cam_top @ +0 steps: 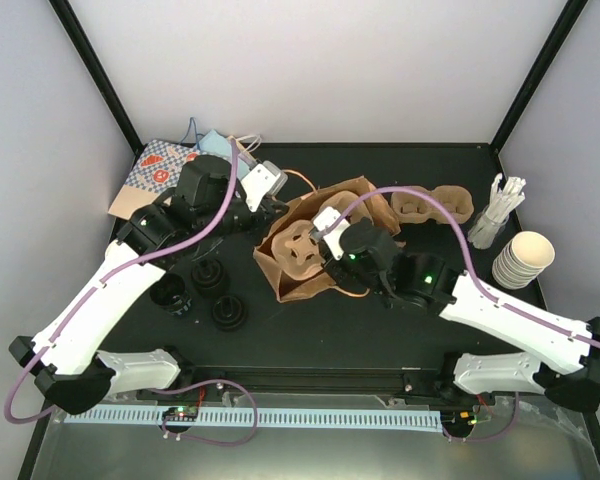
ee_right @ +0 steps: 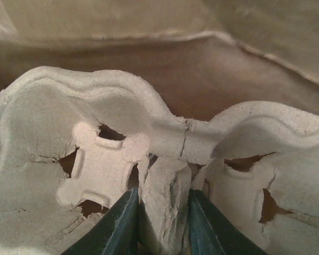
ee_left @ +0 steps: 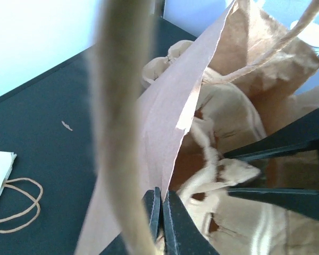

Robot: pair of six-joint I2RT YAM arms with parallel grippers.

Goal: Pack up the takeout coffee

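Note:
A tan pulp cup carrier (cam_top: 302,250) lies in the mouth of the brown paper bag (cam_top: 355,192) at the table's middle. My right gripper (cam_top: 326,246) reaches into the bag, shut on the carrier's centre ridge (ee_right: 165,186), with a hollow (ee_right: 103,159) on each side. My left gripper (ee_left: 162,210) is shut on the bag's upper edge (ee_left: 170,122) and holds it up. A bag handle (ee_left: 122,106) blurs across the left wrist view. A second carrier (cam_top: 435,205) lies to the right of the bag. Cream cups (cam_top: 525,258) are stacked at the right. Three black lids (cam_top: 208,278) sit at the left.
A white holder of stirrers (cam_top: 498,212) stands behind the cup stack. A printed paper bag (cam_top: 155,175) with other items lies at the back left corner. A white bag with cord handles (ee_left: 0,170) shows at the left in the left wrist view.

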